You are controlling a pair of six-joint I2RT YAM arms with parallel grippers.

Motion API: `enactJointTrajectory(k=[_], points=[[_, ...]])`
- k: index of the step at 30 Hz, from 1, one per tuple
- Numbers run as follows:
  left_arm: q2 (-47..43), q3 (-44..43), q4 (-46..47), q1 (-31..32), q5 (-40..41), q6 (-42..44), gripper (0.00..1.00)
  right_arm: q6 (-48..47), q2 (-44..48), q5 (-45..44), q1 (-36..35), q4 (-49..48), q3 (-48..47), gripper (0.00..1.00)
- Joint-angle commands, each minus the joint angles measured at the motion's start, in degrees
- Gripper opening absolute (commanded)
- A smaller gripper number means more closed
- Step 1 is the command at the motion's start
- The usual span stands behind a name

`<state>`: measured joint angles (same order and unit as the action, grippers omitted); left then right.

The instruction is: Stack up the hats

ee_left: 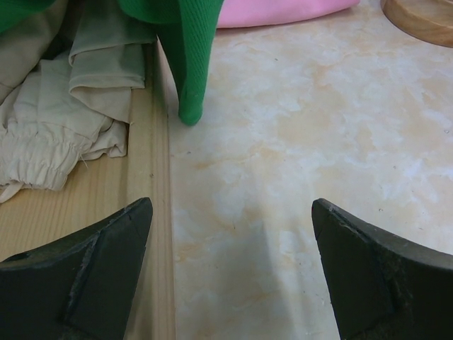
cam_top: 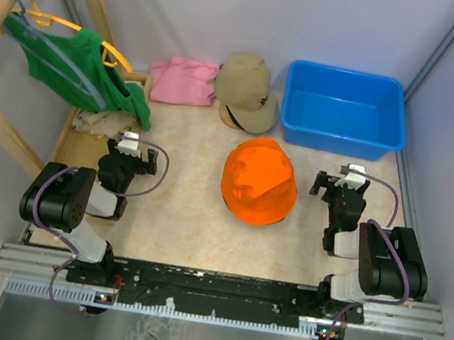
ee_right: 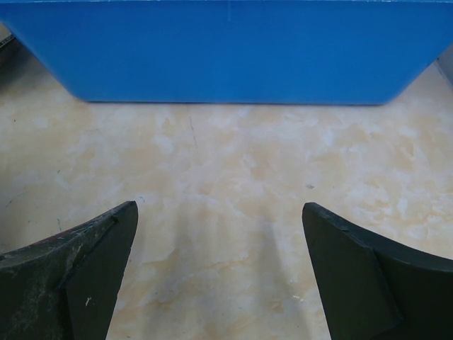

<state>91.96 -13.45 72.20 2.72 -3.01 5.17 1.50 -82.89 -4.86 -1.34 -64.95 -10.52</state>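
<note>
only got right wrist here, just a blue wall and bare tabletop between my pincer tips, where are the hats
Observer: The orange bucket hat lies mid-table, to the left of the right pincer, outside your frame.
Operator: any other hat
Observer: A tan cap sits at the back, between the pink cloth and the blue bin you are facing.
Operator: left arm busy
Observer: No, the left pincer is open and empty, facing a green garment and crumpled beige cloth.
</note>
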Motion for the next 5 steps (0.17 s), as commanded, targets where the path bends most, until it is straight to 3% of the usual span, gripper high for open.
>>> enactJointTrajectory(k=[1,5], points=[[-0.7,-0.8,0.3,-0.3,0.2,-0.2,0.99,-1.1,0.0,-0.4,-0.2,-3.3,-0.7,0.99],[-0.7,-0.8,0.3,-0.3,0.2,-0.2,0.99,-0.9,-0.1,-0.4,-0.1,-3.5,-0.6,0.99]])
